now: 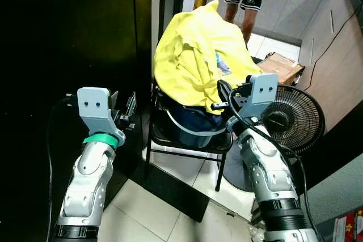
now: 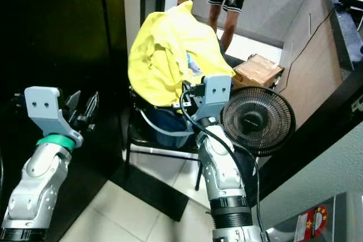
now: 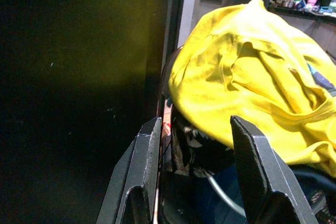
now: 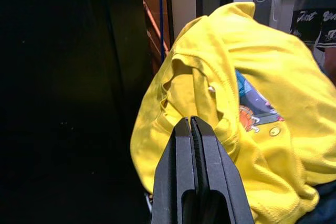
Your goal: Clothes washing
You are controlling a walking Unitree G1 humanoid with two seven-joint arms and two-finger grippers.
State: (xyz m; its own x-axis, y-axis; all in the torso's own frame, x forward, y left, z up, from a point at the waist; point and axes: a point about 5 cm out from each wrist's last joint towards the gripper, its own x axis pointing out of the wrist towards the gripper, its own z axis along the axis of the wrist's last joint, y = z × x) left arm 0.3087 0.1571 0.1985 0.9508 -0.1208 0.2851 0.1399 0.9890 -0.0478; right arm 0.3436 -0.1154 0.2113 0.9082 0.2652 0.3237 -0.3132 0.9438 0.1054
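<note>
1. Left eye view showed a yellow garment (image 1: 195, 60) heaped over a dark basket (image 1: 195, 126) of clothes that sat on a black chair (image 1: 170, 140).
2. The right hand (image 1: 220, 105) was raised at the garment's lower near edge, its tip touching or just short of the cloth; which of the two could not be told.
3. Right wrist view showed that hand's two black fingers (image 4: 185, 150) pressed together, with nothing visible between them, and the yellow garment (image 4: 247, 129) lay directly ahead of and around their tip.
4. A printed patch (image 4: 252, 106) on the garment sat just beyond the fingertips, off to one side.
5. The left hand (image 1: 126, 110) was held up well apart from the garment, beside a dark panel (image 1: 68, 38), with the chair between it and the right hand.
6. Left wrist view showed its fingers (image 3: 142, 166) spread apart and holding nothing, the garment (image 3: 252, 82) lying ahead of them and beyond.
7. Just beside the right arm stood a black floor fan (image 1: 292, 120) on the tiled floor (image 1: 170, 213).
8. Beyond the garment, past both hands, a person's legs (image 1: 241, 9) in dark shorts stood near a cardboard box (image 1: 281, 66).
</note>
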